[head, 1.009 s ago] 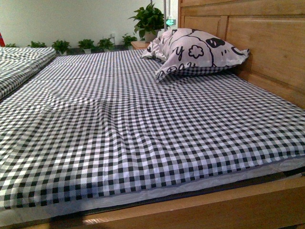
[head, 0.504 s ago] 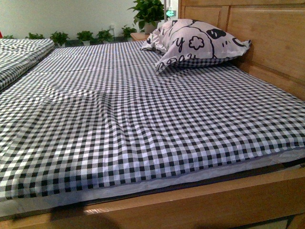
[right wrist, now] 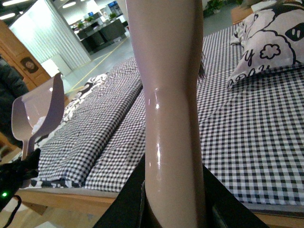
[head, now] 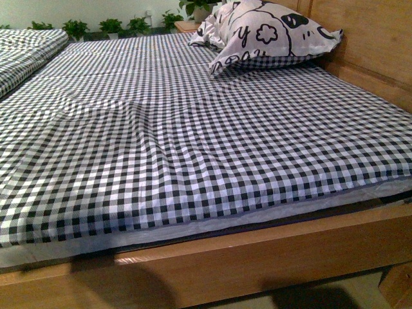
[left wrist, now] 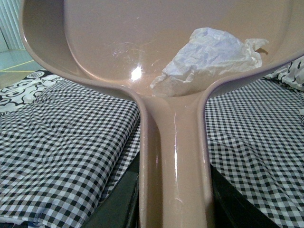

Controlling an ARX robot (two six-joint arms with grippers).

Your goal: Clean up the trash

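We see crumpled white trash (left wrist: 205, 59) lying inside dustpan (left wrist: 109, 42); left gripper grasps its handle; right gripper clasps brush handle (right wrist: 173, 118).

A black-and-white gingham sheet (head: 193, 135) covers the light wooden bed frame (head: 257, 257). The crumpled trash (left wrist: 209, 59) is white against a beige-pink dustpan (left wrist: 156, 95); the pillow (head: 267, 32) is white with black cartoon outlines
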